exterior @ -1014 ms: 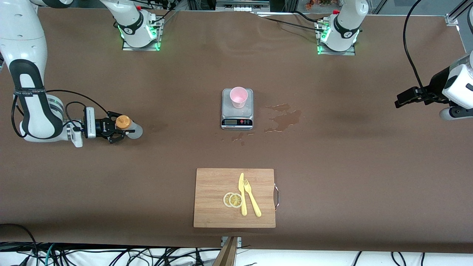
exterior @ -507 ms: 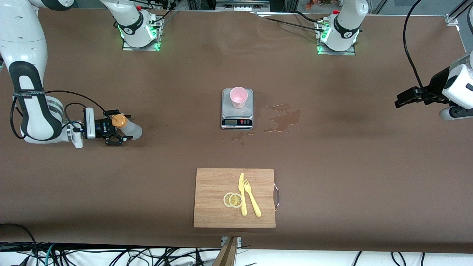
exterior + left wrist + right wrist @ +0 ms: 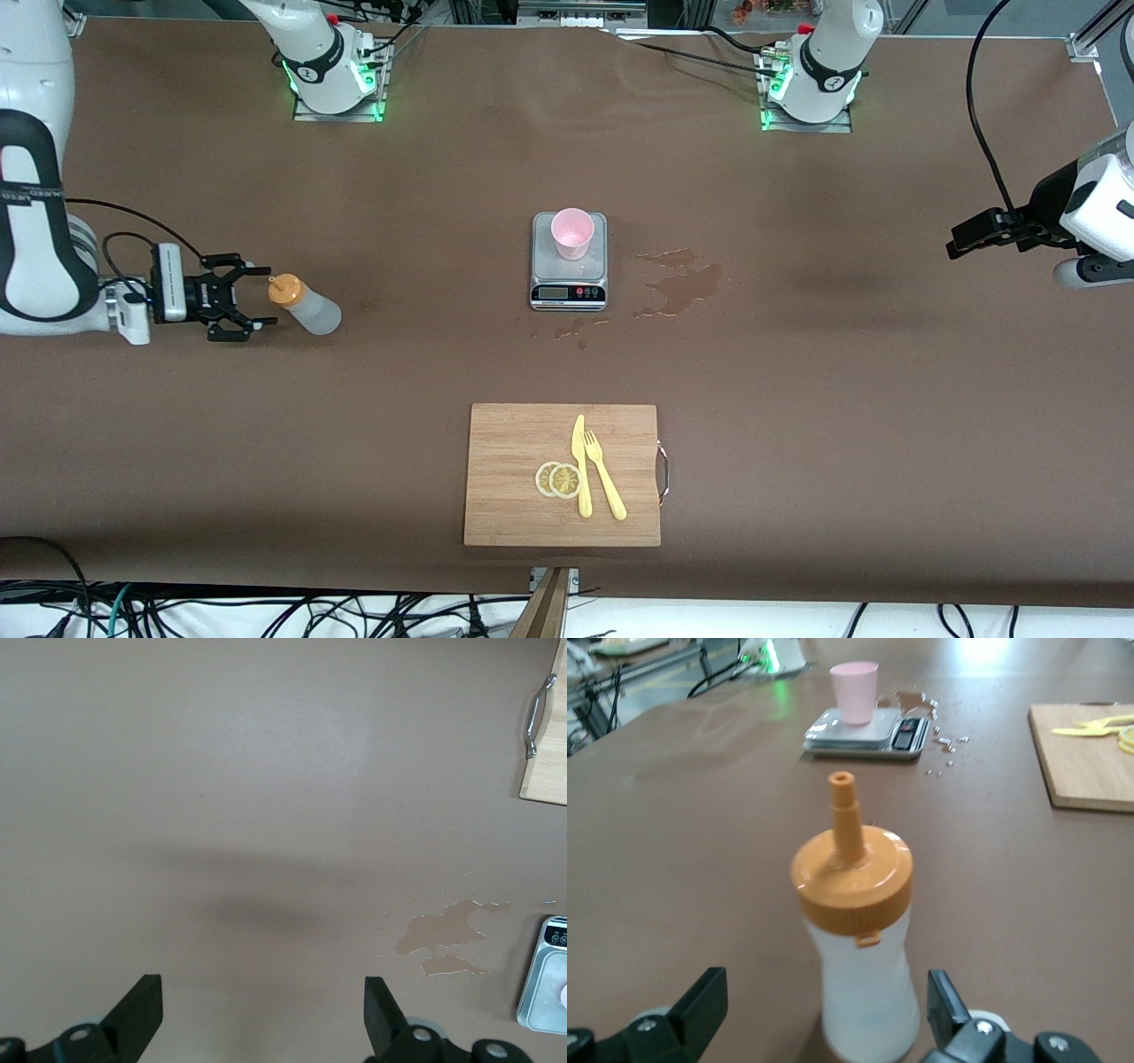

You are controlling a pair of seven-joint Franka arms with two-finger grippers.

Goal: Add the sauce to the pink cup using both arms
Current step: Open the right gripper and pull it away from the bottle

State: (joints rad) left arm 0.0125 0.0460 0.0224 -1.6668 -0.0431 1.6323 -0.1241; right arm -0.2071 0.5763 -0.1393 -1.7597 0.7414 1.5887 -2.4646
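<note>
The sauce bottle (image 3: 307, 307), whitish with an orange nozzle cap, stands upright on the table toward the right arm's end. My right gripper (image 3: 251, 298) is open, low beside it, and its fingers do not touch the bottle. In the right wrist view the sauce bottle (image 3: 858, 948) stands just ahead of the right gripper (image 3: 824, 997). The pink cup (image 3: 572, 233) stands on a grey kitchen scale (image 3: 568, 291) at mid-table; the same pink cup (image 3: 855, 691) shows farther off in the right wrist view. My left gripper (image 3: 964, 241) waits open above the left arm's end of the table, its fingers spread over bare table in the left wrist view (image 3: 261, 1001).
A wet spill (image 3: 680, 285) lies beside the scale toward the left arm's end. A wooden cutting board (image 3: 509, 443) nearer the front camera carries a yellow knife (image 3: 581, 465), a fork (image 3: 605, 474) and lemon slices (image 3: 558, 479).
My right gripper opened, let go of the sauce bottle and drew back toward the right arm's end. The bottle stays upright. The left arm has not moved.
</note>
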